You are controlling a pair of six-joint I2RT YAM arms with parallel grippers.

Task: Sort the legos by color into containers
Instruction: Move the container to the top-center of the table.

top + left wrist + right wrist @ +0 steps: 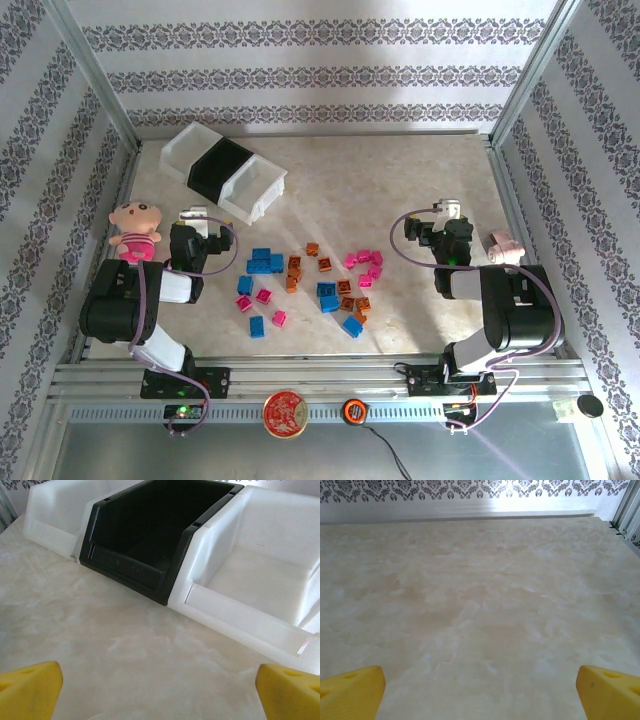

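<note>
Left fingers (pixel 30 687) and right fingers (pixel 350 687) gape, empty. Legos (pixel 328 293) lie scattered mid-frame on the surface (pixel 400 190); containers (pixel 215 168) upper left, seemingly empty. Descend straight onto an outlying brick, clear of neighbours.

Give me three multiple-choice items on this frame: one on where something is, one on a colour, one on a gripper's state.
1. The containers stand: A. among the legos; B. beyond them, far left; C. at the near right edge.
2. The middle container is: A. white; B. blue; C. black.
3. The left gripper is: A. shut on a lego; B. open; C. shut, empty.
Key: 1B, the top view puts them up-left of the pile; 2C, it is black between two white ones; 3B, its yellow fingertips sit wide apart, nothing between.
</note>
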